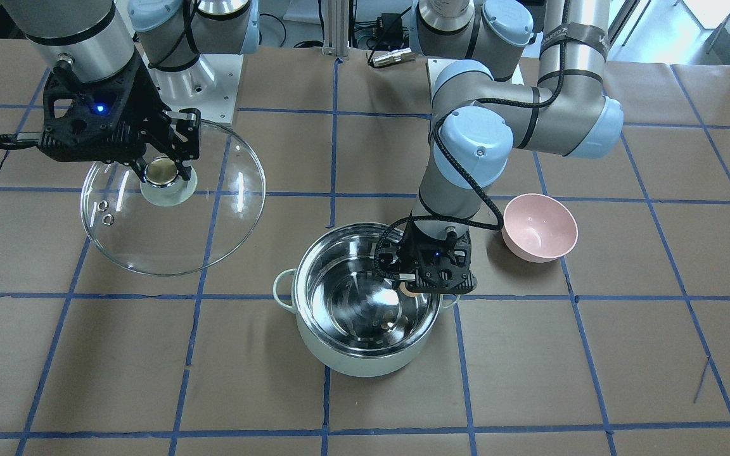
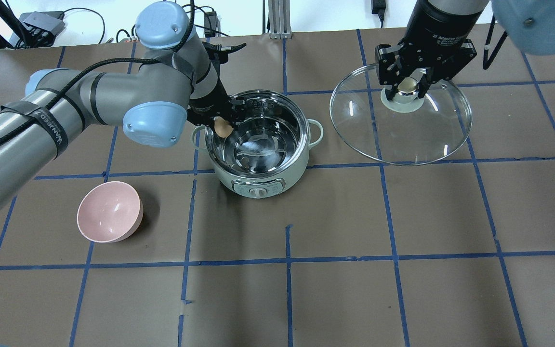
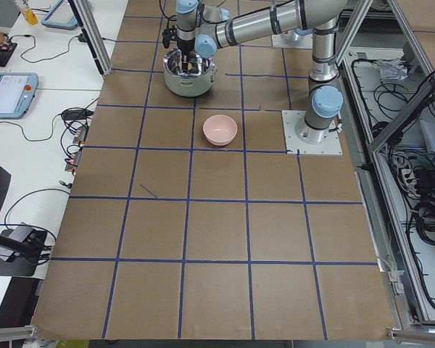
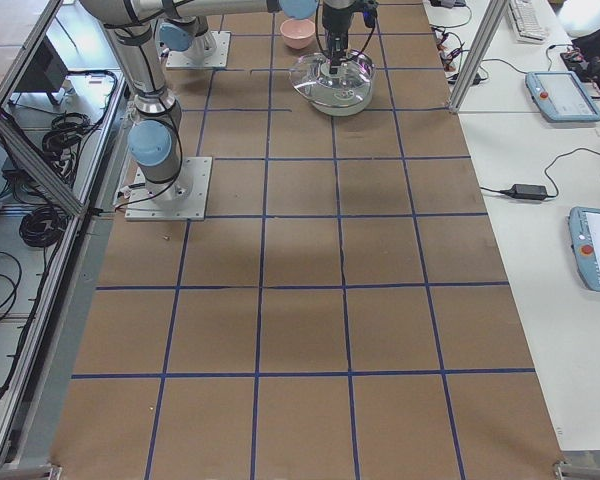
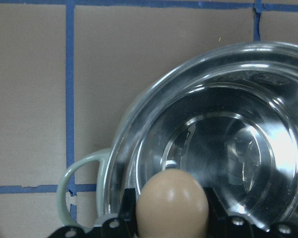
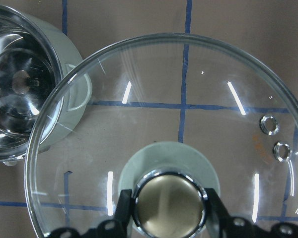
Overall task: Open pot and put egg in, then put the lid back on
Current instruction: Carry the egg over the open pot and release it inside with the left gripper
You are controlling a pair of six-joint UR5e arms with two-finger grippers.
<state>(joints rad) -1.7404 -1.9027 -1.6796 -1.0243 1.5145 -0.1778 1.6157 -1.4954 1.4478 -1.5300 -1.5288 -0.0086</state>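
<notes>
The mint-green pot stands open at mid-table, its steel inside empty. My left gripper is shut on the tan egg and holds it just over the pot's rim; the egg fills the bottom of the left wrist view, with the pot below it. My right gripper is shut on the brassy knob of the glass lid and holds the lid in the air, off to the pot's side. The lid also shows in the front view.
A pink bowl sits on the table near my left arm, also in the front view. Brown paper with a blue tape grid covers the table. The arm bases stand at the table's back edge.
</notes>
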